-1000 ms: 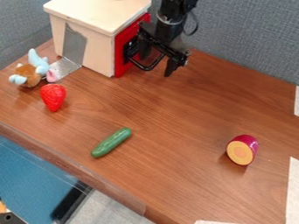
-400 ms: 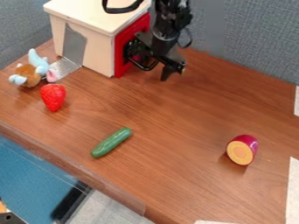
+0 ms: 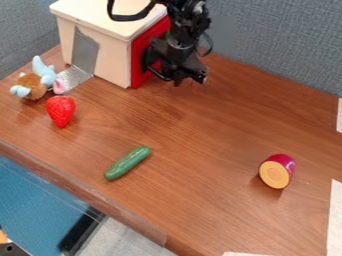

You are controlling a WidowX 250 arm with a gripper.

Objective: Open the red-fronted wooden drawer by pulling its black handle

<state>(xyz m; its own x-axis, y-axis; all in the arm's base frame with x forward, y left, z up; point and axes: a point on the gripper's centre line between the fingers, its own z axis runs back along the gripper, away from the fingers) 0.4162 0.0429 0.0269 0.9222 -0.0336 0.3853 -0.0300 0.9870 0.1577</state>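
While the arm's upper part is cut off at the top edge, the gripper (image 3: 182, 77) hangs close beside the red door (image 3: 137, 65); its dark shape merges with the black handle (image 3: 150, 59), so I cannot tell whether they touch, nor whether the jaws are released, clenched or grasping the handle.

From left to right, a plush toy (image 3: 33, 85) in brown and pale blue lies well to the left of the jaws, and the red strawberry (image 3: 61, 111) is just beside it, left of the jaws and nearer the camera. A silver strip (image 3: 87, 50) runs down the side of the cream box (image 3: 115, 60) and onto the table (image 3: 200, 140). The box is just left of the jaws, its lid partly hidden by a black loop on the arm. The green cucumber (image 3: 127, 162) lies at a slant, nearer the camera than the jaws and to their left. Well to their right and nearer the camera is the cut vegetable (image 3: 277, 171), purple-skinned, its orange face showing.

Compared with the earlier frames, the gripper has shifted left, closer to the door; the toy, strawberry, cucumber and cut vegetable have stayed put.
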